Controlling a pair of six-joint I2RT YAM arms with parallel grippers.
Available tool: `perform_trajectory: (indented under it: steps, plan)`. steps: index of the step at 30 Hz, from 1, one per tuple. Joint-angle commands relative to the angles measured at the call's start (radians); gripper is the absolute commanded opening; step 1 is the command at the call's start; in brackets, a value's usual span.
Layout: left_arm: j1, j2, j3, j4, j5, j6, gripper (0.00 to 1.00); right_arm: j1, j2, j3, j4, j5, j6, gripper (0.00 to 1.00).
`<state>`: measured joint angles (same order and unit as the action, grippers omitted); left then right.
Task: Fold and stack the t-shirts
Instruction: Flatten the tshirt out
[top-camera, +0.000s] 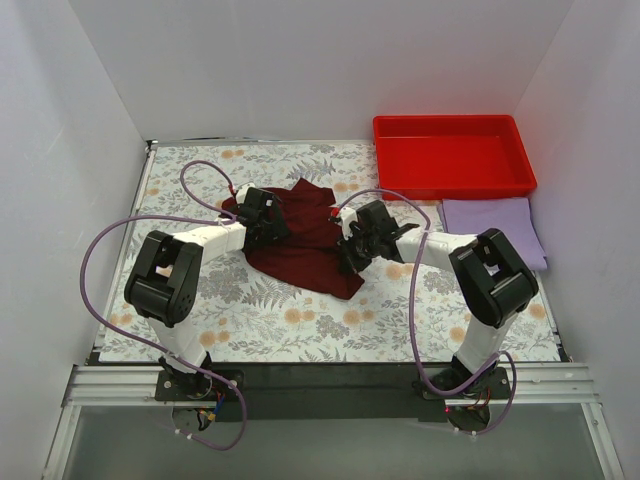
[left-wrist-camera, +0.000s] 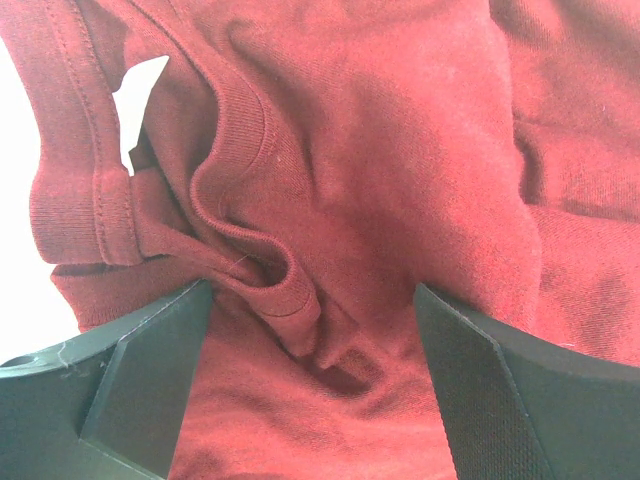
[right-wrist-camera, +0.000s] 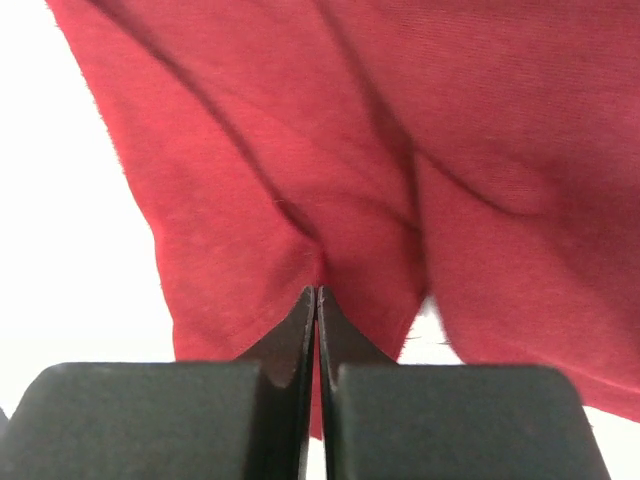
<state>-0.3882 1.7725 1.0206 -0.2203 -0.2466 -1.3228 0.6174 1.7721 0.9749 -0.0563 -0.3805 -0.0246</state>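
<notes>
The maroon t-shirt (top-camera: 305, 245) lies crumpled at the centre of the top view. It is a loose heap on the flower-printed surface (top-camera: 250, 320), between the two arms. The lavender t-shirt (top-camera: 495, 225) is well apart from it at the right of the frame. It lies flat in a neat rectangle, just below the red tray (top-camera: 452, 158) in the upper right.

From above, the left end effector (top-camera: 275, 230) sits on the heap's left part and the right end effector (top-camera: 350, 258) on its right edge. Both read as dark lumps against the cloth, and their fingers cannot be made out there.

The wrist views show what the top view does not. In the left wrist view the left end effector (left-wrist-camera: 315, 335) stands wide open, its two dark fingers (left-wrist-camera: 150, 380) in the lower corners of the frame. A thick rolled ridge of maroon fabric with a stitched hem runs down between them, and nothing is clamped. At the upper left a small white patch (left-wrist-camera: 135, 100) shows among the folds; I cannot tell whether it is a label or the surface seen through a gap.

In the right wrist view the right end effector (right-wrist-camera: 317, 300) is fully closed, its fingers meeting in a thin line at lower centre. Creases in the maroon cloth converge on the tips, so a pinch of the shirt appears to be caught there, though the nipped part is hidden. The left side of that frame is washed-out white.
</notes>
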Motion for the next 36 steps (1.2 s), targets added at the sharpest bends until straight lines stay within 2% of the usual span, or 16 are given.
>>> perform_trajectory:
  steps: [1,6,8,13,19,20,22,23,26,30,36]
  plan:
    - [0.008,0.031,-0.017,-0.082,0.023,0.000,0.82,0.013,-0.077,0.022,-0.007,-0.098,0.017,0.01]
    - [0.006,0.021,-0.017,-0.083,0.026,-0.007,0.82,0.109,-0.152,0.015,-0.008,-0.130,0.081,0.01]
    - [0.006,0.010,-0.019,-0.083,0.026,-0.009,0.82,0.189,-0.163,0.019,0.001,-0.133,0.110,0.01]
    - [0.006,-0.019,-0.025,-0.090,0.024,-0.007,0.82,0.401,-0.119,0.062,0.047,-0.196,0.189,0.01]
    - [0.008,-0.071,-0.060,-0.093,0.020,-0.012,0.82,0.530,-0.085,0.088,0.073,-0.213,0.204,0.01]
    - [0.006,-0.076,-0.069,-0.093,0.020,-0.013,0.82,0.536,-0.070,0.090,0.058,-0.234,0.200,0.01]
    - [0.008,-0.085,-0.076,-0.091,0.023,-0.016,0.82,0.550,-0.051,0.102,0.009,-0.284,0.170,0.13]
    - [0.008,-0.088,-0.083,-0.091,0.024,-0.018,0.82,0.551,-0.046,0.093,-0.025,-0.262,0.160,0.25]
    - [0.006,-0.090,-0.100,-0.087,0.021,-0.023,0.82,0.545,-0.095,0.056,-0.036,-0.130,0.144,0.43]
    - [0.011,-0.074,-0.103,-0.083,-0.012,-0.016,0.82,0.472,-0.177,0.012,-0.086,0.042,0.137,0.49]
    - [0.112,0.021,-0.015,-0.076,-0.029,0.020,0.82,0.294,-0.347,-0.116,-0.103,0.188,0.175,0.49]
